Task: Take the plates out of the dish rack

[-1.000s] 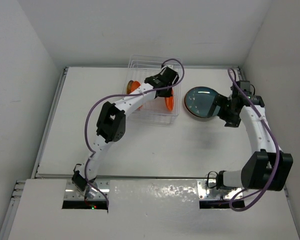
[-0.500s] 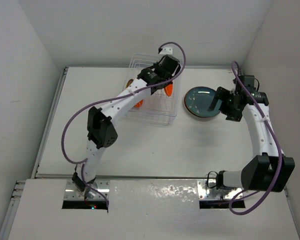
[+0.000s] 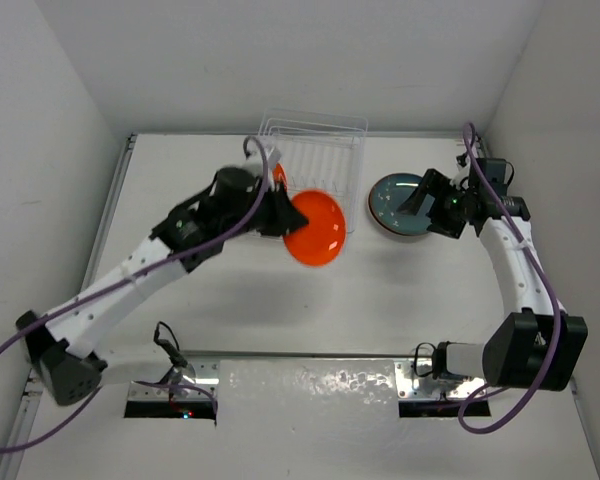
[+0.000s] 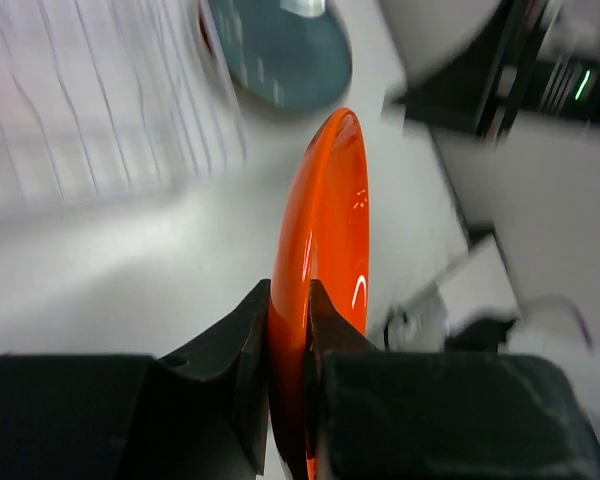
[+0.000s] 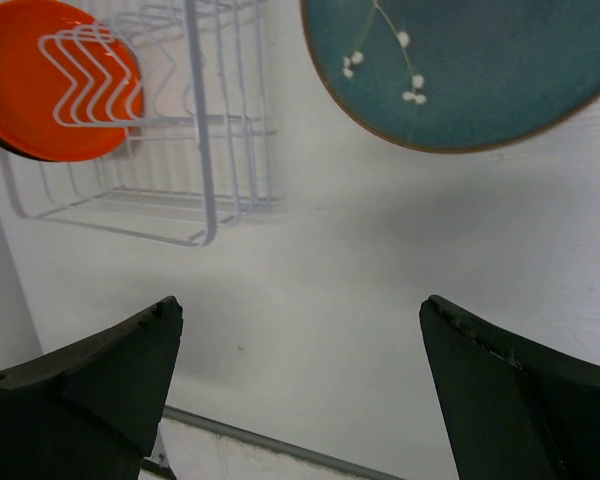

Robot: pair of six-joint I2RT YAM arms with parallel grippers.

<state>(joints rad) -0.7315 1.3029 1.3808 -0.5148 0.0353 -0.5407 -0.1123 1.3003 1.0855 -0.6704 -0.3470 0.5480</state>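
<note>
My left gripper point(image 3: 283, 213) point(image 4: 288, 300) is shut on the rim of a plain orange plate point(image 3: 317, 230) point(image 4: 330, 200), held on edge above the table just in front of the dish rack point(image 3: 325, 150) point(image 4: 80, 100) point(image 5: 200, 120). Another orange plate point(image 3: 278, 174) point(image 5: 40, 80) stands among the rack's wires at its left side. A dark teal plate point(image 3: 390, 210) point(image 4: 280, 50) point(image 5: 460, 60) lies flat on the table right of the rack. My right gripper point(image 3: 422, 200) point(image 5: 300, 305) is open and empty, above the teal plate's right part.
White walls close in the table at the back, left and right. The rack stands against the back wall. A metal strip point(image 5: 280, 455) runs along the table's near edge, by the arm bases.
My left arm has lifted the orange plate out of the rack and swung it forward to the rack's near side. My right gripper has shifted a little over the teal plate.
</note>
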